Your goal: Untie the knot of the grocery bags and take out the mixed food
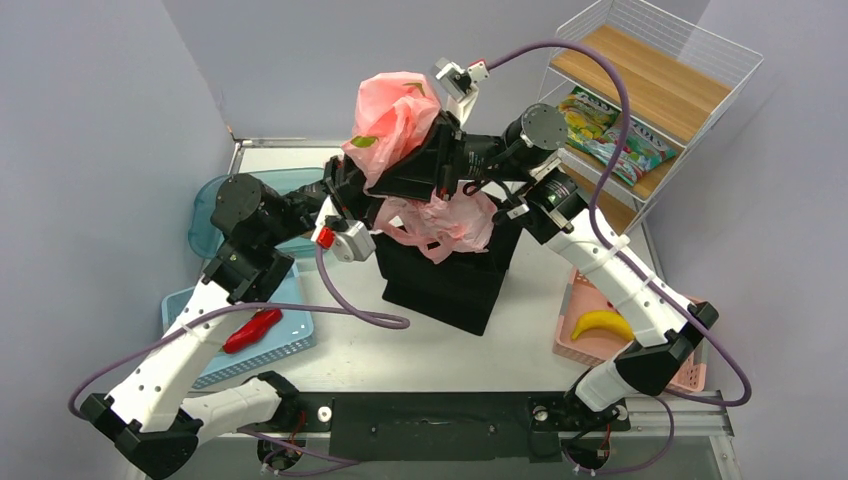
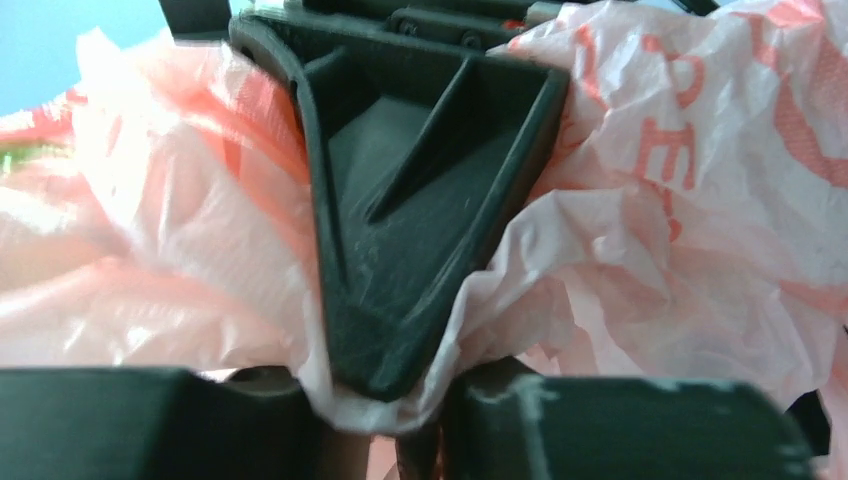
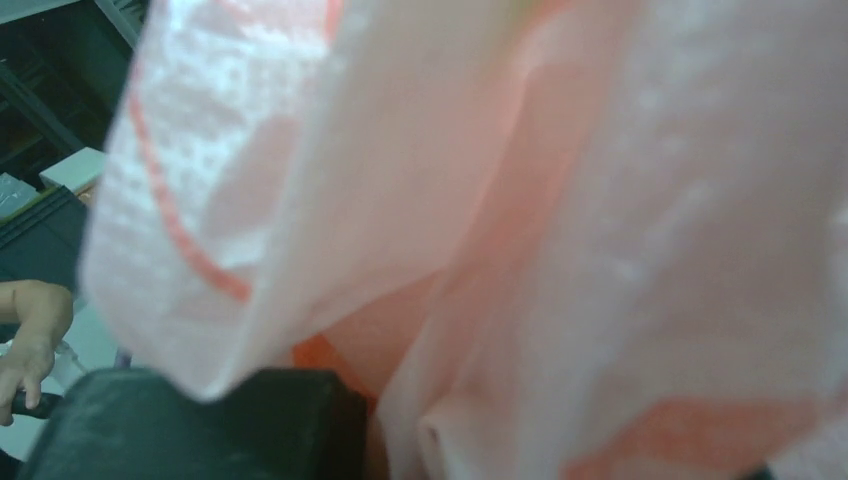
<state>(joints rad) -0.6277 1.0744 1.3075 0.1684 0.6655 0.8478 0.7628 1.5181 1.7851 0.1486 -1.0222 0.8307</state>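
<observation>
— Grey-lilac walls around a white bench (image 1: 430,345); what stands in the middle?
— A black tote (image 1: 450,285). Above it, toward 11 o'clock, a pink grocery bag (image 1: 395,115) hangs crumpled in the air, a green print on its side. More pink plastic (image 1: 450,225) drapes over the tote's mouth; whether that is a second bag I cannot tell.
— Who holds the raised one?
— My right pincer (image 1: 385,180). It is clenched on the thin film, and its wrist camera sees almost nothing but pink plastic pressed close.
— And your left?
— My left pincer (image 2: 375,425) reaches in from 9 o'clock and meets the right one tip to tip. A bunch of film lies between its fingers (image 2: 150,425), with the right pincer's dark triangular finger just above. Whether they pinch the film or only flank it, I cannot tell.
— The knot?
— Buried in the folds; I cannot pick it out.
— Any food out?
— A red chilli (image 1: 255,328) lies in a blue tray (image 1: 295,335) at 8 o'clock from the tote. A yellow banana (image 1: 603,325) lies in a pink basket (image 1: 690,378) at 4 o'clock. At 2 o'clock, snack packets (image 1: 610,130) lie on the middle board of a wire shelf (image 1: 650,75). What is inside the bag, the plastic hides.
</observation>
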